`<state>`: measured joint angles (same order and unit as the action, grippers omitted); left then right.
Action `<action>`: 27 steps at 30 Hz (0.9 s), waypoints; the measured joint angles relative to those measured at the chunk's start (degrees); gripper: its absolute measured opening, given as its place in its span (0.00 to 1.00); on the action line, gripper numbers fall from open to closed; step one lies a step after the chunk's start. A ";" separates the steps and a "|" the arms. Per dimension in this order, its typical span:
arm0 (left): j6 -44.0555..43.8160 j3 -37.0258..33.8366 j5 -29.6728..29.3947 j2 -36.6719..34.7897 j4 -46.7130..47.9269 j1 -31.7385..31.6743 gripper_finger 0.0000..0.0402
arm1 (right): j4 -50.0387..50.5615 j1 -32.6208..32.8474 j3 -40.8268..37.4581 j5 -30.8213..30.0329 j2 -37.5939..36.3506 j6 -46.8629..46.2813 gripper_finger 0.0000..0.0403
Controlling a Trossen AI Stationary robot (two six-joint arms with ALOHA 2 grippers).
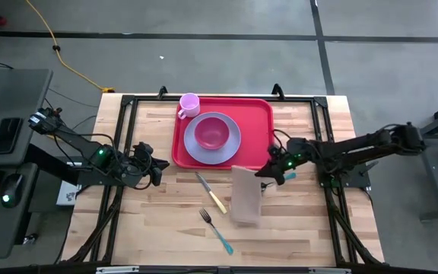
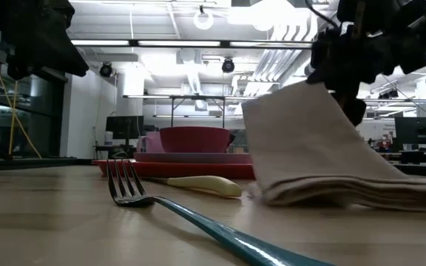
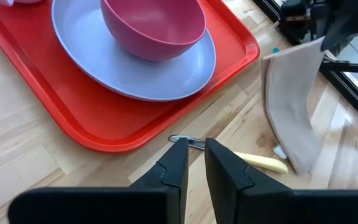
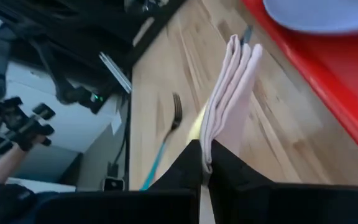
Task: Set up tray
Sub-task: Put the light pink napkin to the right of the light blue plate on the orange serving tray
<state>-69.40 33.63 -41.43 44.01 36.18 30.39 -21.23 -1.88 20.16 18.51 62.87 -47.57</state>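
Napkin (image 1: 245,194) edge is pinched tight by the right gripper (image 1: 268,180), likely to lift it beside the red tray (image 1: 261,122) at the table's far middle, while the left gripper (image 1: 157,171) waits nearby, fingers slightly apart, holding nothing.

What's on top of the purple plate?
A pink bowl sits on the plate, which rests on the red tray. The plate's middle is hidden under the bowl.
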 joint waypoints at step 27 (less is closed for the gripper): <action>-1.38 0.00 0.02 0.00 -0.02 0.00 0.21 | 12.22 -17.77 0.04 -3.18 -12.89 7.39 0.00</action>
<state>-70.78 33.63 -41.41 44.01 36.16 30.39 -9.01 -19.65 20.21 15.32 49.98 -40.18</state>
